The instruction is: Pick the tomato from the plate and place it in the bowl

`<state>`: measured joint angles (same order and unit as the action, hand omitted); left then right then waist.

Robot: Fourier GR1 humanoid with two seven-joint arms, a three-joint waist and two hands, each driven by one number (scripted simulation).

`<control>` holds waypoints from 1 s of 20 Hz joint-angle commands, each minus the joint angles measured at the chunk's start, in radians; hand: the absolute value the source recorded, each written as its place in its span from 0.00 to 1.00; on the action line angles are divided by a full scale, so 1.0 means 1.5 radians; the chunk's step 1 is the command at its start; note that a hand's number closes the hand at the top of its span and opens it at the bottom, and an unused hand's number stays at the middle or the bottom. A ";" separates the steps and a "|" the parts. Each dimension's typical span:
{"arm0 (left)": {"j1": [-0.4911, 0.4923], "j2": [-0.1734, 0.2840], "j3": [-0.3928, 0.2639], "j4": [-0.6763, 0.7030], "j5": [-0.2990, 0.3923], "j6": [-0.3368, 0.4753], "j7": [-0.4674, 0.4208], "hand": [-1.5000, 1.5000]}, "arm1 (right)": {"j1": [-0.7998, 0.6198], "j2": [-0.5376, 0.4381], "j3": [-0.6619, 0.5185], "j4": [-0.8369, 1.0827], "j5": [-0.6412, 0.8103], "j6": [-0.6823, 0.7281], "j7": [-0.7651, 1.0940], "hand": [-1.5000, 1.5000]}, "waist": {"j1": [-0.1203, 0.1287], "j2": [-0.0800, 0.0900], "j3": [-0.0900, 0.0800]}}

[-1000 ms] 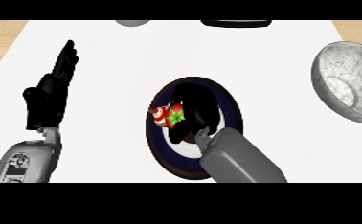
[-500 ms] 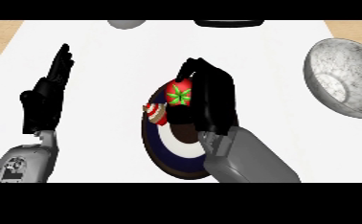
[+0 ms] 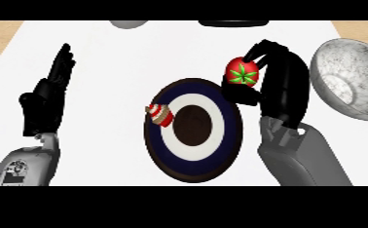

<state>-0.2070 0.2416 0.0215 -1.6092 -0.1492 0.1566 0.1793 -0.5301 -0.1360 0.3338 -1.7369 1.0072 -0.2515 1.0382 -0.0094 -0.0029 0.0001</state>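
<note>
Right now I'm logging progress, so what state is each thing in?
Tomato: held in the right hand, lifted off the plate, not yet in the bowl.
Plate: flat on the counter, a small red-and-white striped item at its left rim.
Bowl: at the right edge, nothing visible inside.
Right hand: curled round the tomato.
Left hand: open, fingers up, resting at the left.
</note>
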 commanded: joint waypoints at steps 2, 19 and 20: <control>-0.002 -0.001 -0.002 -0.031 -0.004 -0.004 0.035 0.50 | 0.061 -0.071 -0.122 -0.024 -0.057 -0.036 -0.066 1.00 | 0.004 0.002 0.001; -0.022 0.000 0.011 -0.024 0.000 -0.024 0.026 0.50 | 0.086 -0.279 -0.382 0.387 -0.158 -0.164 -0.450 1.00 | 0.014 0.005 0.001; -0.024 -0.012 0.010 0.025 -0.005 -0.020 -0.010 0.50 | 0.051 -0.272 -0.365 0.431 -0.122 -0.178 -0.448 1.00 | 0.015 0.007 0.001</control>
<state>-0.2314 0.2323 0.0353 -1.6015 -0.1530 0.1274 0.1794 -0.4406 -0.5056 -0.1863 -1.2568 0.7900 -0.4623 0.4600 0.0096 0.0051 0.0010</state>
